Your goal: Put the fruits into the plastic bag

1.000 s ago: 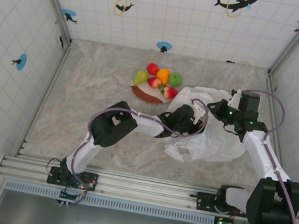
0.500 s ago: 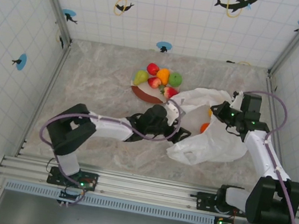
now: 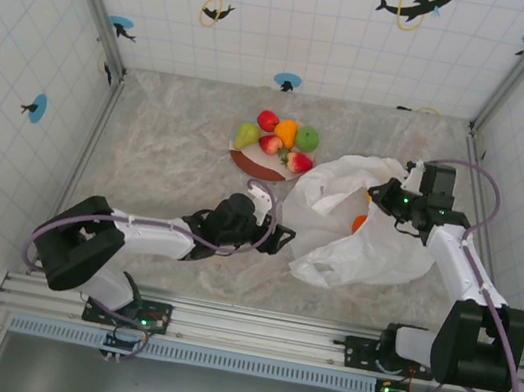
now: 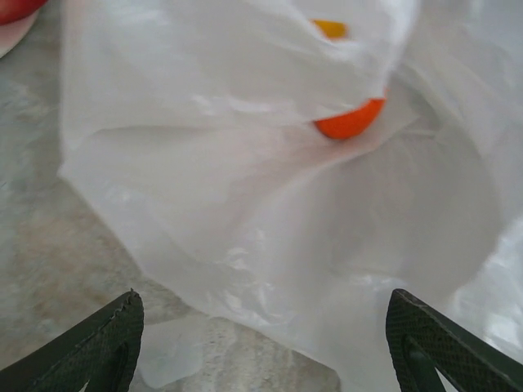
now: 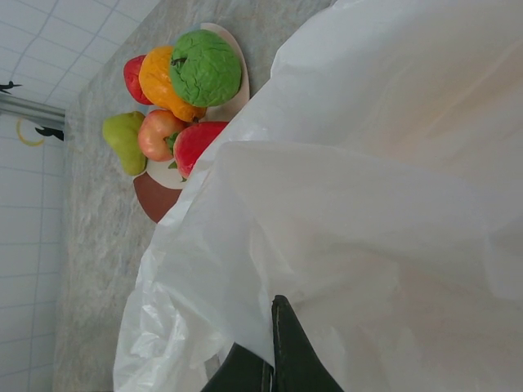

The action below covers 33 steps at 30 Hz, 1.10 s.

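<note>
Fruits (image 3: 272, 143) sit six on the plate (image 3: 245, 162); one orange (image 3: 359, 223) lies in the plastic bag (image 3: 383, 258). Left gripper (image 4: 265, 322) is spread apart; right gripper (image 5: 274, 347) pinches the bag.

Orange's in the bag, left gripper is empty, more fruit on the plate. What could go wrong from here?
1. The right gripper pinches just a thin edge of the plastic bag. If the film slips, the mouth may collapse over the orange.
2. The bag's flap sits close beside the strawberry on the plate. The left gripper could snag film or scatter the pile when reaching.
</note>
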### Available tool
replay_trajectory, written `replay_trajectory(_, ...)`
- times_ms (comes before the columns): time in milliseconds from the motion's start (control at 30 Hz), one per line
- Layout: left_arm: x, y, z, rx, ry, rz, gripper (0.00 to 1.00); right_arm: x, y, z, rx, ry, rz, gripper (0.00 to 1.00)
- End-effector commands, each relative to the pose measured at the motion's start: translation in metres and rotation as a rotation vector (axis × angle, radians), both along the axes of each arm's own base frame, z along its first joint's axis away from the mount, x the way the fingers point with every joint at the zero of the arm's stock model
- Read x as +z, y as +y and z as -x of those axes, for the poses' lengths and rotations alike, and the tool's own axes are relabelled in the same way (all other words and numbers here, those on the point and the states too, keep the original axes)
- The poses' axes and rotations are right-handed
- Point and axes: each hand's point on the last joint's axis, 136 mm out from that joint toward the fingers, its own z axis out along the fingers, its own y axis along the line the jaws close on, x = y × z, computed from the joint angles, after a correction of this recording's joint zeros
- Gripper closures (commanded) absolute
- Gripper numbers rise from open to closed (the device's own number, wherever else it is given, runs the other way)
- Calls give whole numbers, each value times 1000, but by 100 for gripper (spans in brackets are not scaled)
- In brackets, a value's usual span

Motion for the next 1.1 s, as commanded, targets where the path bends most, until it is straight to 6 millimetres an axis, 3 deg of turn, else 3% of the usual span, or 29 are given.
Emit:
replay_trajectory(0, -8, -3, -17, 105, 109, 33, 21, 1, -1, -3, 5, -20, -2, 100)
replay_trajectory(367, -36, -27, -35, 109, 231, 3, 21, 11, -18, -3, -25, -34, 25, 100)
replay_trajectory(767, -56, -36, -34, 94, 290, -6, 24, 2, -29, -2, -47, -16, 11, 100)
replay_trajectory(900, -54, -47, -32, 56, 309, 23, 30, 2, -31, -2, -51, -15, 10, 100)
replay_trajectory(1067, -48, -58, -31, 22, 317, 79, 48, 3, -31, -2, -50, -19, 9, 100)
